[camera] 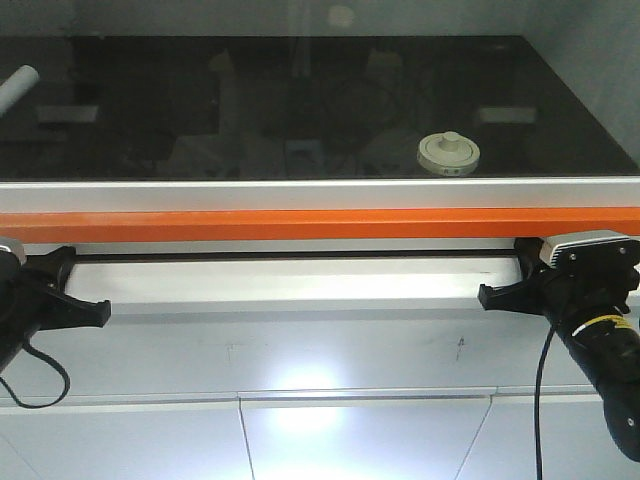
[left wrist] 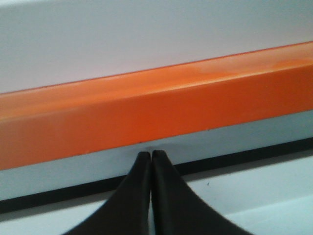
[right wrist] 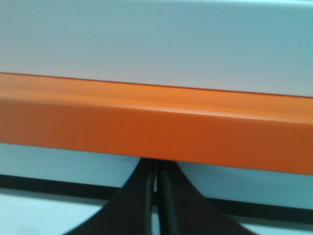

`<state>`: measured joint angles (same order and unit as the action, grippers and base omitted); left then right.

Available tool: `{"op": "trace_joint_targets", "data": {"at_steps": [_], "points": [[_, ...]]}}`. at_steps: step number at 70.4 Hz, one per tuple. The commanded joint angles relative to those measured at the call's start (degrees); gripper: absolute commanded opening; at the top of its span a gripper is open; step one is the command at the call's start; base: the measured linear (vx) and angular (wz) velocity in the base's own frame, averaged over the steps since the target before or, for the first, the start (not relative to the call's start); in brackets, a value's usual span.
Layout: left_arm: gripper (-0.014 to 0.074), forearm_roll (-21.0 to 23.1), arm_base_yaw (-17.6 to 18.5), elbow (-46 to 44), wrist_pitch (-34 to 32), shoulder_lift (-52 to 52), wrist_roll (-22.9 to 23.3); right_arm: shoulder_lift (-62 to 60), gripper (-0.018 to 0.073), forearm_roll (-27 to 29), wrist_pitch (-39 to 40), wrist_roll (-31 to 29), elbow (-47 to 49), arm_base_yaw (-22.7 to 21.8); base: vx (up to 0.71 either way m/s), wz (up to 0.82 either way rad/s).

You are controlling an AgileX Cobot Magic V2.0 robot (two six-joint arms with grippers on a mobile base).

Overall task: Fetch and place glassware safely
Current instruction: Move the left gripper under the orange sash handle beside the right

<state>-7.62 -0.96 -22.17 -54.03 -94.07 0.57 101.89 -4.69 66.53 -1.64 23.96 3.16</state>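
A round cream-white dial-like disc with a small knob lies on the black glossy tabletop [camera: 300, 110], right of centre near its front edge. Both arms hang below that edge, in front of the orange bar [camera: 320, 224]. At the lower left my left gripper [camera: 103, 313] is shut with nothing in it; the left wrist view has its fingertips [left wrist: 150, 154] pressed together just under the bar. My right gripper [camera: 486, 296] at the lower right is also shut and empty, its tips [right wrist: 157, 164] meeting the bar's lower edge.
A white cylindrical tube [camera: 15, 86] lies at the tabletop's far left. A silver rail [camera: 320, 193] and the orange bar [left wrist: 156, 107] run the full width between the arms and the tabletop. Pale panels [camera: 300, 350] lie below.
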Motion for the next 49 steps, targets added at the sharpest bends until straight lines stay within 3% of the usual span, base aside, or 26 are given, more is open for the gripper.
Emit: {"op": "trace_joint_targets", "data": {"at_steps": [1,9,19,49], "points": [[-0.0007,2.6,0.3,-1.4,-5.1,1.0,0.6,-1.5,-0.0001,-0.3,8.6,-0.4,1.3,-0.1,0.00,0.00],[-0.0007,5.3,0.3,-1.4,-7.3,1.0,0.5,-1.5,-0.0001,-0.3,8.5,-0.4,1.3,-0.1,0.00,0.00],[-0.0007,5.4,0.3,-1.4,-10.8,1.0,0.4,-1.5,-0.0001,-0.3,8.5,-0.4,1.3,-0.1,0.00,0.00],[-0.0007,5.2,0.3,-1.4,-11.1,4.7,0.4,-1.7,-0.0001,-0.8,8.5,-0.2,1.3,-0.1,0.00,0.00]]}}
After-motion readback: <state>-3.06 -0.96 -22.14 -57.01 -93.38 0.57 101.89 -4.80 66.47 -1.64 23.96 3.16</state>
